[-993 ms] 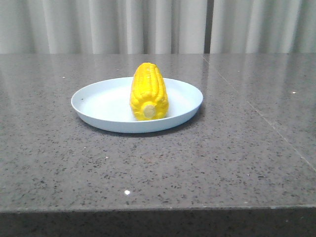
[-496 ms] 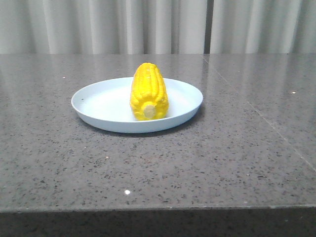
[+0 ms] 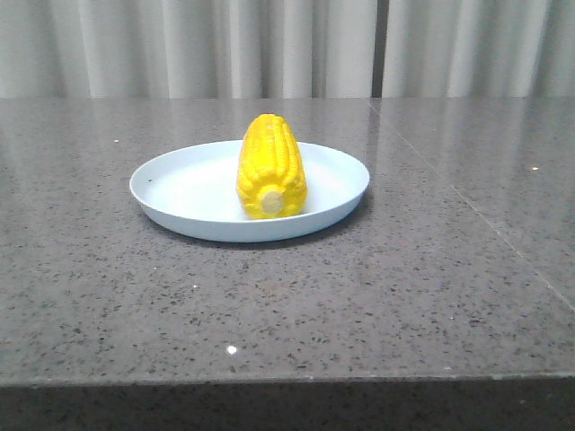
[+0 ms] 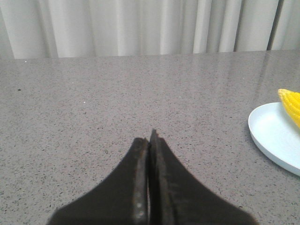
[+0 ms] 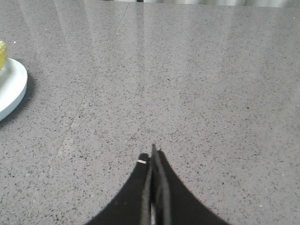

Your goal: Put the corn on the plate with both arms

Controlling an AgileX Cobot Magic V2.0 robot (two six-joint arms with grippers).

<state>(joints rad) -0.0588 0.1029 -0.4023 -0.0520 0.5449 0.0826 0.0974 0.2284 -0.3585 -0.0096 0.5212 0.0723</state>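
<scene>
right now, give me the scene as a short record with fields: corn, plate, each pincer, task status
corn: lying on the plate, pale stub end toward the camera
plate: on the grey table, corn right of its middle
left pincer: shut, empty, off to the plate's left
right pincer: shut, empty, off to the plate's right
task status: corn is on the plate, neither pincer touching it

A grey speckled stone table (image 3: 377,296) stretches ahead, glossy with soft reflections. Behind it hang pale pleated curtains (image 3: 180,45), evenly lit.
</scene>
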